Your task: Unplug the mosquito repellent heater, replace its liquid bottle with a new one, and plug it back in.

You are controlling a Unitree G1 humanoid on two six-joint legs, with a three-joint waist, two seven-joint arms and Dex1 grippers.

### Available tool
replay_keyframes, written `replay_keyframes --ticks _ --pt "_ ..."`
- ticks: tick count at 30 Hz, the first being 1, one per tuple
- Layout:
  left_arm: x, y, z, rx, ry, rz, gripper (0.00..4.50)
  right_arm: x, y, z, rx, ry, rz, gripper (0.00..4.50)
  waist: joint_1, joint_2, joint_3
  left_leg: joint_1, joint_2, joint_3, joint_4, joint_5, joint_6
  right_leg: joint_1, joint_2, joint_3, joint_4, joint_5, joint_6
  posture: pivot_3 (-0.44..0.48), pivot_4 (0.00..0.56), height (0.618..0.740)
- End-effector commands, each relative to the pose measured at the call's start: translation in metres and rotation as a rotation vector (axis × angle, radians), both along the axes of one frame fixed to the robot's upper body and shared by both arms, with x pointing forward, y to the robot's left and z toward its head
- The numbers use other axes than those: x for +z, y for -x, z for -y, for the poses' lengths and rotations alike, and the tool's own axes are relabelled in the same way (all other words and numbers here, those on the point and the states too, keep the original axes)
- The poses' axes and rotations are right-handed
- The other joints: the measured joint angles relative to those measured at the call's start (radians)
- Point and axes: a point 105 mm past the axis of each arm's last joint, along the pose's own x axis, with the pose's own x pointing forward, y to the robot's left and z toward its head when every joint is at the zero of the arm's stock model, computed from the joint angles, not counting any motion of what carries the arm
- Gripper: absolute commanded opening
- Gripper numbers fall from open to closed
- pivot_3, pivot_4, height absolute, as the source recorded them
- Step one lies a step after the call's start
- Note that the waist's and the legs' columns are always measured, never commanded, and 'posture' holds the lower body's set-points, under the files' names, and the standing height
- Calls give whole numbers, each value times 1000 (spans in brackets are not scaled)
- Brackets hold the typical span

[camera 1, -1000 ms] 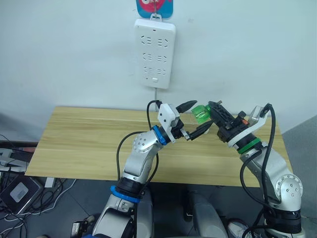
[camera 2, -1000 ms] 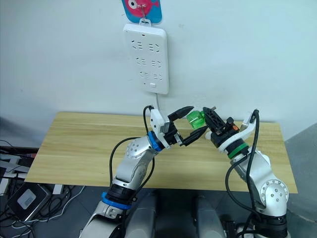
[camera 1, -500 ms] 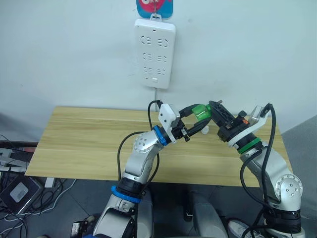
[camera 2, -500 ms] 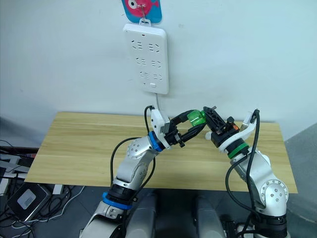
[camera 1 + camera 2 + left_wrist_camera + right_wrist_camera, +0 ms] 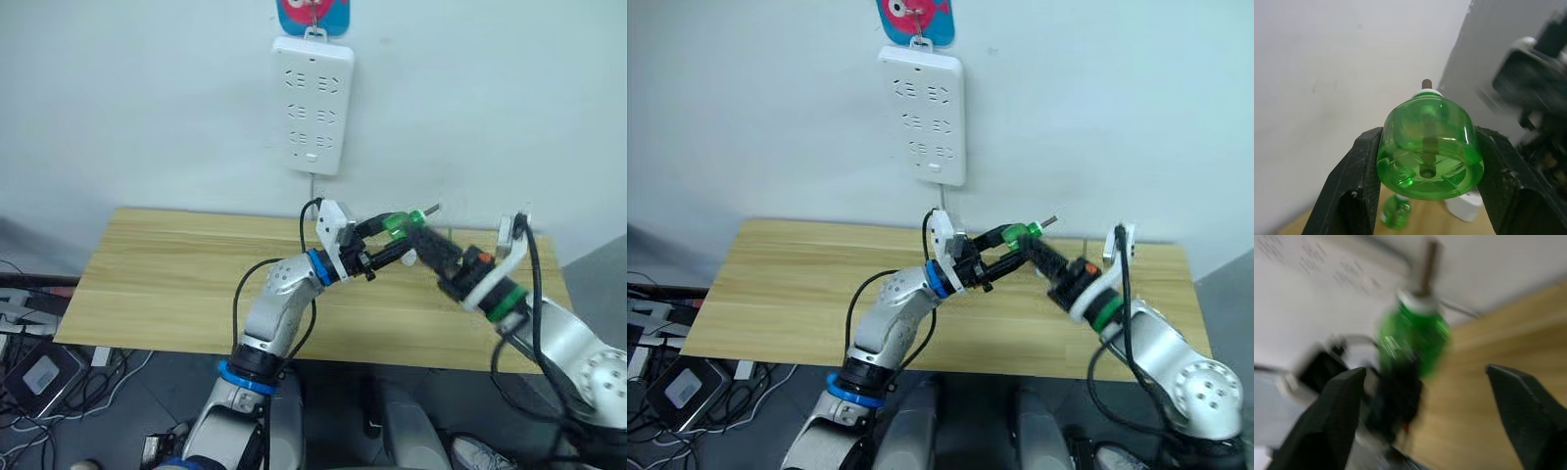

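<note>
heater (image 5: 1465,204): white block lying on the worktop (image 5: 176,274), seen below the held bottle in my left wrist view, unplugged from the strip (image 5: 315,105). bottle (image 5: 1429,147): green, wick up, clamped between left fingers (image 5: 1359,176) by its base. second green bottle (image 5: 1396,211) on the worktop beside the heater. right gripper (image 5: 1425,396): fingers apart, empty, just beside the bottle. risks, my judgement: smooth round base may slip or twist in the clamp; wick may snag or bend; the two bottles could be confused.

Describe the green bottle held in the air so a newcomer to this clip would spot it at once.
Start at the white power strip on the wall; below it, over the far edge of the wooden table, the left pincer grips a clear green bottle. A dark wick stands out of its white neck, and unlike the second green bottle on the table, it is held aloft.
</note>
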Motion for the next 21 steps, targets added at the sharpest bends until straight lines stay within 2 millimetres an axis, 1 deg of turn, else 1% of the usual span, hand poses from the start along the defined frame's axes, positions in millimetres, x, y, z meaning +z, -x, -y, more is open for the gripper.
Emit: replay_keyframes --ticks 1,2,3,5,7,9,11,13,16,21 --pt "4 8 -7 -180 60 -205 2327 0 10 26 -15 162 -15 4472 -4 0 0 0 0 0 0 0 0 0 0 0 0 0 0 177 316 740" --pt "4 12 -11 -239 69 -268 2327 -3 10 37 -26 236 -26 4472 -7 0 0 0 0 0 1 0 0 0 0 0 0 0 0 175 317 740" --pt "5 16 -17 -308 82 -348 2327 -8 9 52 -48 328 -47 4472 -11 0 0 0 0 1 1 0 0 0 0 1 0 0 0 167 321 740" --pt "6 22 -26 -401 94 -442 2327 -15 8 76 -82 459 -82 4472 -21 -1 0 1 0 1 2 0 0 0 0 0 1 0 1 159 322 740" --pt "6 30 -34 -476 83 -507 2327 -25 5 100 -109 584 -132 4472 -27 -1 0 1 0 1 2 0 1 0 0 0 1 0 1 155 327 740" --pt "3 37 -38 -523 50 -535 2327 -35 2 120 -128 690 -184 4472 -30 -1 0 1 0 1 2 0 1 0 0 1 1 0 1 158 328 740" --pt "1 42 -39 -547 24 -534 2327 -43 -1 131 -119 766 -214 4472 -31 -1 0 1 0 1 1 0 1 0 0 1 1 0 1 162 330 740" --pt "1 42 -39 -546 19 -529 2327 -49 -5 139 -101 816 -233 4472 -28 -1 0 1 0 1 1 0 1 -1 0 1 1 0 1 169 333 740" --pt "1 41 -39 -533 26 -529 2327 -54 -12 150 -84 869 -250 4472 -28 -1 1 0 0 1 1 0 1 -1 0 1 0 0 1 177 337 740" --pt "-1 51 -43 -552 15 -539 2327 -60 -22 167 -71 947 -279 4472 -28 -1 1 0 0 2 1 0 1 -1 0 1 0 0 1 199 346 740"
